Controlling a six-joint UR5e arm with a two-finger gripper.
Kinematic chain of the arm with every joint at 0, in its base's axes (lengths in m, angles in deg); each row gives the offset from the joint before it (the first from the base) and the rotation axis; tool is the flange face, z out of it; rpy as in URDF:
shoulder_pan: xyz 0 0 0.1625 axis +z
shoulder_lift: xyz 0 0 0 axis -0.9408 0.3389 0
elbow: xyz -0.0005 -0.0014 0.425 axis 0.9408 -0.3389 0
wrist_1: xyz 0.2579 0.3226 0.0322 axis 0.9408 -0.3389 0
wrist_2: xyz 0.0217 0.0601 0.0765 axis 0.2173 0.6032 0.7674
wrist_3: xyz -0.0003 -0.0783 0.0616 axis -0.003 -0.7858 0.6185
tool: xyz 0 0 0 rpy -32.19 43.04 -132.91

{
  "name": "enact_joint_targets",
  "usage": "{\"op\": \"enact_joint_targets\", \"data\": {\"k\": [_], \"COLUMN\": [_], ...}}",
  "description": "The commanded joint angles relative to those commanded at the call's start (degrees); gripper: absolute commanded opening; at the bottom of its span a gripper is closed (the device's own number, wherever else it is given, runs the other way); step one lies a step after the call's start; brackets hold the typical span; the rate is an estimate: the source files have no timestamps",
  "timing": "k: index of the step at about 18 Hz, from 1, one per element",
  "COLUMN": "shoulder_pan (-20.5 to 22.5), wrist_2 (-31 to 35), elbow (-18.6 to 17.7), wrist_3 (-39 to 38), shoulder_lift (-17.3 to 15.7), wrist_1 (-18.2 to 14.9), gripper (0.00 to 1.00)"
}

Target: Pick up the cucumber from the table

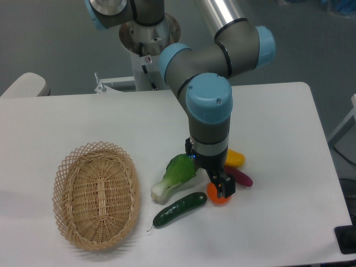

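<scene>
Black and hard to read, your gripper (222,188) hangs high over an orange piece (217,196) at the right of the vegetable cluster; from this view you cannot tell whether its jaws stand apart or closed, and nothing looks held. Just beside it lie a purple eggplant (240,177) and a yellow item (234,158), partly hidden by the wrist. The cucumber (179,209) lies on the table (289,139) to the gripper's left in the picture and a little nearer the camera, close by but apart from the fingers. Its long axis runs diagonally, the stem tail pointing toward the wicker basket (96,194), the blunt end nearest the gripper. The leafy vegetable (173,177) lies just behind it, so your approach likely wants care.
</scene>
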Motion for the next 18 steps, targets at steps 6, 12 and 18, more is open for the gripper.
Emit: {"op": "enact_joint_targets", "data": {"k": [6, 12, 18], "shoulder_pan": [0.1, -1.7, -4.7], "wrist_2": [0.0, 0.2, 0.4], "elbow": [0.1, -0.8, -1.1], "wrist_3": [-0.2, -3.3, -10.8], "shoulder_lift": [0.1, 1.1, 4.6], "wrist_1": [-0.2, 0.3, 1.8], "gripper": [1.00, 1.00, 1.00]}}
